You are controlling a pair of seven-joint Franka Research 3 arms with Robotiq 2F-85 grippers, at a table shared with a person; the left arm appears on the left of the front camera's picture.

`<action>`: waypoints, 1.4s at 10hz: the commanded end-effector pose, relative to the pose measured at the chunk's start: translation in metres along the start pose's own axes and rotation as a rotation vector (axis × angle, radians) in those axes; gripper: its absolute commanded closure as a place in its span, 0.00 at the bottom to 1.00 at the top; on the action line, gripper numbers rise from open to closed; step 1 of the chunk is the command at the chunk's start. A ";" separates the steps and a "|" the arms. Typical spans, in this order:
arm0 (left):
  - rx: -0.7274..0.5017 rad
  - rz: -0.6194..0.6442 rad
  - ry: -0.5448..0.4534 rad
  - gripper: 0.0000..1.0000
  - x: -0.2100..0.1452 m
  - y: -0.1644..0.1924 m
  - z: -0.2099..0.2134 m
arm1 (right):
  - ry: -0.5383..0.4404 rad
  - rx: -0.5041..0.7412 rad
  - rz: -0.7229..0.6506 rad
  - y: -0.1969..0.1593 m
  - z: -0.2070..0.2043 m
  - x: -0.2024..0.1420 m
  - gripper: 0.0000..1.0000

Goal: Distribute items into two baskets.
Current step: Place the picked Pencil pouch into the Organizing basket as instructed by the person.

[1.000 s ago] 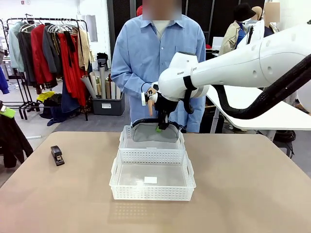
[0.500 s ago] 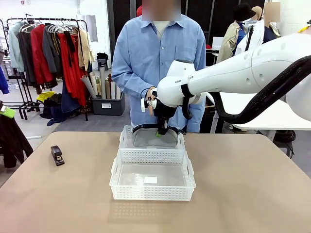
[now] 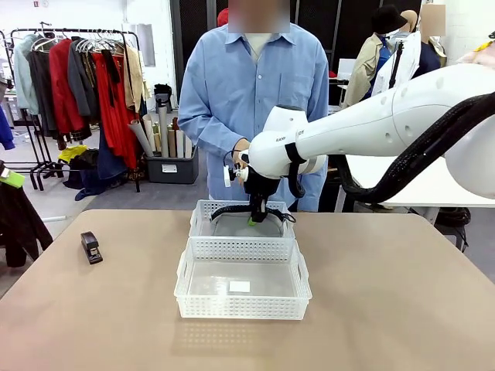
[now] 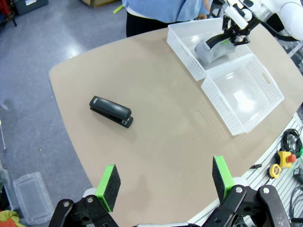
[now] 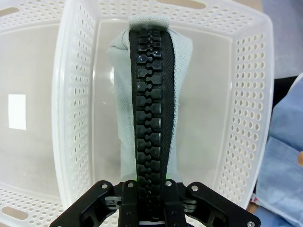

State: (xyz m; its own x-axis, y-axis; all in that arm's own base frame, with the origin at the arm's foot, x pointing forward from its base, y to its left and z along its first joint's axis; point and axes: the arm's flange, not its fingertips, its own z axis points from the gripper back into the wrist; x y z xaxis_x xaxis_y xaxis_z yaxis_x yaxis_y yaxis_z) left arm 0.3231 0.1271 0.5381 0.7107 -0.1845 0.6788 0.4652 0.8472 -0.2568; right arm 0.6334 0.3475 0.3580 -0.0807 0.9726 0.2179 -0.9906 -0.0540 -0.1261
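My right gripper (image 3: 254, 217) is shut on the grey waist bag (image 5: 182, 61) and holds it down inside the far basket (image 3: 203, 209). The bag's black zipper (image 5: 151, 104) runs up between the fingers in the right wrist view, and the bag (image 4: 210, 47) hangs within the basket wall (image 5: 246, 94). The near basket (image 3: 242, 306), with its small white label (image 3: 240, 286), stands against the far one with nothing in it. The black stapler (image 3: 91, 247) lies on the table at the left. High above that side, my left gripper (image 4: 164, 182) is open, with the stapler (image 4: 111, 111) below it.
A person in a blue shirt (image 3: 251, 85) stands at the far edge just behind the baskets, one hand (image 3: 241, 147) close to my right wrist. The tan table (image 3: 387, 294) has free room left and right of the baskets. A clothes rack (image 3: 77, 77) stands farther back.
My right gripper has come down with the waist bag, which now sits lower, inside the far basket. The stapler and both baskets have not moved.
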 end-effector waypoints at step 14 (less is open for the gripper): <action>-0.004 -0.002 -0.003 0.00 0.000 -0.001 0.001 | 0.019 0.045 0.008 -0.010 -0.011 0.005 0.00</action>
State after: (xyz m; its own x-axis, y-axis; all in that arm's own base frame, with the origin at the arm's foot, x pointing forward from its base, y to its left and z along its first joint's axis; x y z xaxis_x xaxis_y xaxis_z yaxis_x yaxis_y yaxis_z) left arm 0.3231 0.1271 0.5381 0.7107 -0.1845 0.6788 0.4652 0.8472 -0.2568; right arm 0.6388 0.3525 0.3440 -0.0760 0.9737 0.2149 -0.9949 -0.0596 -0.0817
